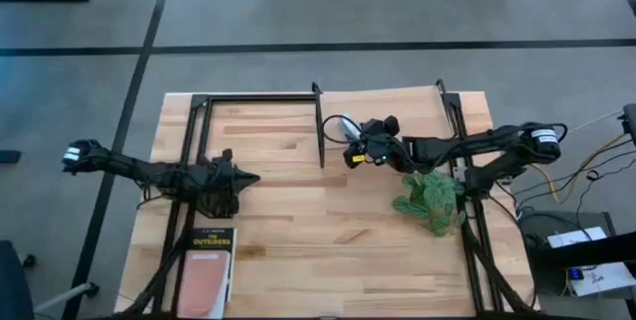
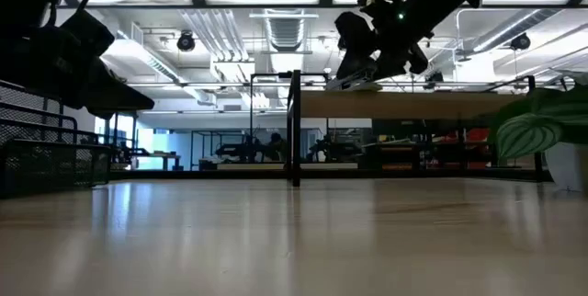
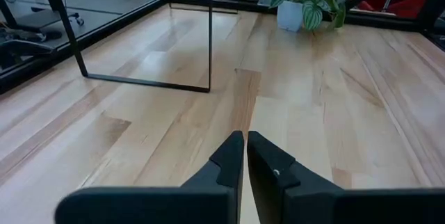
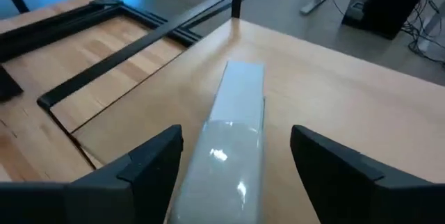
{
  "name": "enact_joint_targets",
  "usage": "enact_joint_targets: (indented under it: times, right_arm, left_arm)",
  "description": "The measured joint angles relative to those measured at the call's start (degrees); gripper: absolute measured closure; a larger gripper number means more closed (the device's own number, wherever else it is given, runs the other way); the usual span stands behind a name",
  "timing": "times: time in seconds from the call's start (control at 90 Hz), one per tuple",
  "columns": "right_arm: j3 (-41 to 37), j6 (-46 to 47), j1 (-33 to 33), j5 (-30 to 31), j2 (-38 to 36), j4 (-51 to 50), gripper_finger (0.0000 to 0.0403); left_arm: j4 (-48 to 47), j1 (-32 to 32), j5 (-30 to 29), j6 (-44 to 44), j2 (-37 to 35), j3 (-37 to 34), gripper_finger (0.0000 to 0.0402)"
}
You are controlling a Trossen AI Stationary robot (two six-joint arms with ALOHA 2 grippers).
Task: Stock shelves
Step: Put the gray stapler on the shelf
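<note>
On the butcher-block table (image 1: 298, 221), the shelf (image 1: 397, 116) at the far right carries one pale box (image 4: 233, 137) between the right gripper's (image 1: 350, 147) spread fingers, while a book (image 1: 207, 268), a plant (image 1: 429, 201) and the left gripper (image 1: 248, 178), its fingers pressed together, wait below.

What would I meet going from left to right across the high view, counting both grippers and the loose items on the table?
Book → left gripper, fingers shut → white box lying on the shelf → right gripper, fingers open around it → potted plant.
</note>
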Motion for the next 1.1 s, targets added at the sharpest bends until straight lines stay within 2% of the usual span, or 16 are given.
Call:
enact_joint_targets:
  times: [0.333,0.567,0.744,0.844,0.956,1.1]
  right_arm:
    - [0.00,-1.76,-0.72,0.13,0.20,0.02,0.0250]
    - [0.00,-2.12,-0.73,6.79,0.14,-0.29,0.0308]
    - [0.00,-2.03,-0.76,7.83,-0.17,-0.69,0.0309]
    - [0.00,0.58,-0.76,10.55,-0.21,-2.55,0.0300]
    - [0.00,5.82,-0.85,14.02,-0.99,-7.96,0.0291]
    - [0.00,13.58,-0.98,16.56,-3.69,-17.51,0.0310]
  left_arm:
    - [0.00,-0.02,0.00,0.00,0.00,0.02,0.0397]
    - [0.00,-0.02,0.00,-0.02,0.00,0.00,0.0397]
    - [0.00,-0.01,0.00,-0.02,0.00,0.00,0.0397]
    - [0.00,-0.02,0.00,-0.02,0.00,0.00,0.0397]
    - [0.00,0.00,0.00,-0.02,0.00,0.00,0.0397]
    - [-0.02,0.00,0.00,-0.02,0.00,0.00,0.0397]
